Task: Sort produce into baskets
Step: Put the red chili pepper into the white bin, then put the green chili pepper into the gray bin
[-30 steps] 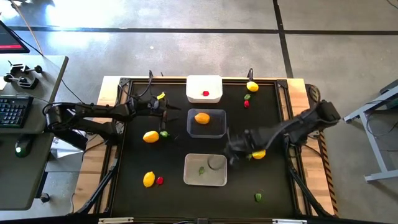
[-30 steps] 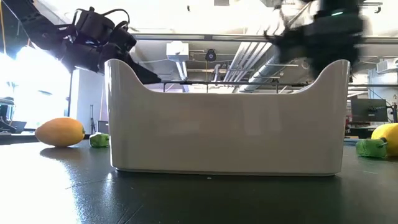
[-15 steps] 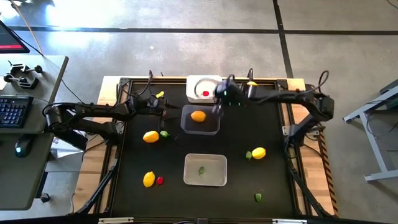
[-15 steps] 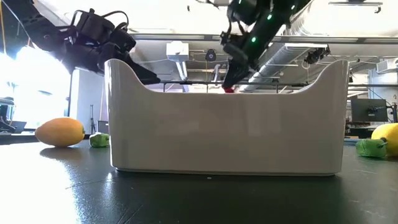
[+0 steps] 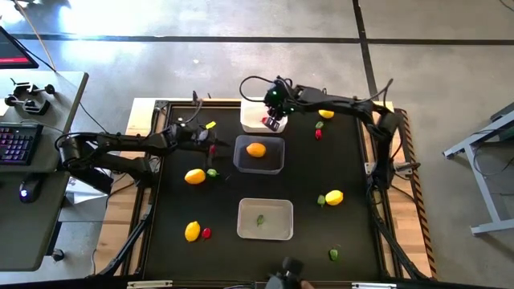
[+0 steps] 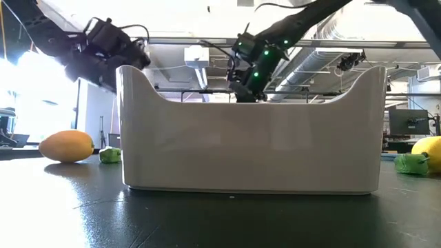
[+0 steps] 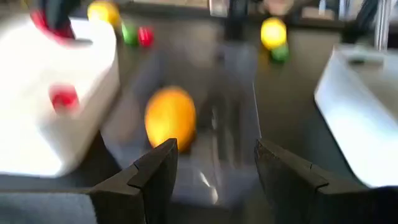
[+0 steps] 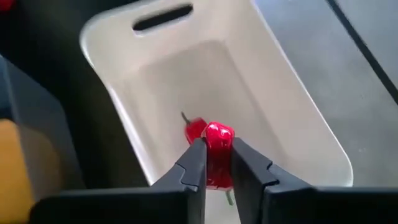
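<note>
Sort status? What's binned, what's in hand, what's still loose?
Binned: a red pepper in the white basket, an orange fruit in the clear basket, a green piece in the grey basket.

In hand: right claw over the white basket, shut on a second red pepper. Left claw open beside the clear basket.

Left: four fruits, plus red and green pieces, on the table.

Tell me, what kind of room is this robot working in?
Probably a lab or workshop, not a kitchen. The floor is bare concrete, pipes and ducts run along an open ceiling, and a desk with a keyboard stands beside the black table where the toy fruit lies.
</note>
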{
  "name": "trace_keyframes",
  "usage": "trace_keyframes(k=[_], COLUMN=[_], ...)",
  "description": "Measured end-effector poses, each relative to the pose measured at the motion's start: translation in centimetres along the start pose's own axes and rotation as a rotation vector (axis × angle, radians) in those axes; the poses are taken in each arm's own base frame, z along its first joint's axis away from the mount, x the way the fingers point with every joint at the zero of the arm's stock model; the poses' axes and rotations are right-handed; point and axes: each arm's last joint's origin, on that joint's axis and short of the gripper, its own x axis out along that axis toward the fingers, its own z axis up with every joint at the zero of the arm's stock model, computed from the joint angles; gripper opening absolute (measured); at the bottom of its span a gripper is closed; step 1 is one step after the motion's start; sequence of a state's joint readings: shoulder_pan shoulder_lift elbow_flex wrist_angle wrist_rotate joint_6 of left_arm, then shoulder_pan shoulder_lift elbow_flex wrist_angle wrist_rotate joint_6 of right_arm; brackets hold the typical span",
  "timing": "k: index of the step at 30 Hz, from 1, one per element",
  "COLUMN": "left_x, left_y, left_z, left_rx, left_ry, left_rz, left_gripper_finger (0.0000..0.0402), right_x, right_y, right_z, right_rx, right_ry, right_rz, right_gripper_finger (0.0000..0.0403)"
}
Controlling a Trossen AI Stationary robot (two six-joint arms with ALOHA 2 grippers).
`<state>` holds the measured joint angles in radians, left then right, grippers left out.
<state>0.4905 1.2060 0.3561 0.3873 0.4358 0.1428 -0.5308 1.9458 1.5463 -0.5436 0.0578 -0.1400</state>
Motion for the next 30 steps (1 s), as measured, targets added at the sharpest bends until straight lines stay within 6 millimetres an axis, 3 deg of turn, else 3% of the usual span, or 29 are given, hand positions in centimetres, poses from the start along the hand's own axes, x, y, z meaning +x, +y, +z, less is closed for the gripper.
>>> trace_keyframes(k=[4, 10, 16, 20, 27, 30], left_x=[0.1, 1.1, 1.9, 2.4, 3.3, 3.6], left_y=[-0.7, -2.0, -2.0, -2.1, -2.1, -2.2], left_z=[-1.4, -2.0, -2.4, -2.2, -2.4, -2.7], left_rx=[-0.039, -0.048, -0.039, -0.023, -0.018, -0.027], left_ry=[0.140, 0.194, 0.220, 0.181, 0.164, 0.178], left_rz=[-0.040, -0.068, 0.033, 0.026, 0.001, -0.004], left_gripper_finger=[0.0200, 0.0188, 0.0160, 0.0143, 0.0123, 0.0119], right_x=[0.6, 0.9, 0.9, 0.3, -2.0, -2.5], right_y=[-0.5, -1.1, -1.4, -1.1, 0.0, 0.4], right_z=[0.2, 0.2, 0.1, -0.1, 0.6, 0.9], right_rx=[-0.054, -0.058, -0.051, -0.060, -0.114, -0.117], right_ry=[0.066, 0.081, 0.082, 0.109, 0.065, 0.042], right_rz=[-0.014, -0.041, -0.042, -0.037, -0.010, 0.010], right_gripper_finger=[0.0075, 0.0139, 0.0155, 0.0135, 0.0021, 0.0011])
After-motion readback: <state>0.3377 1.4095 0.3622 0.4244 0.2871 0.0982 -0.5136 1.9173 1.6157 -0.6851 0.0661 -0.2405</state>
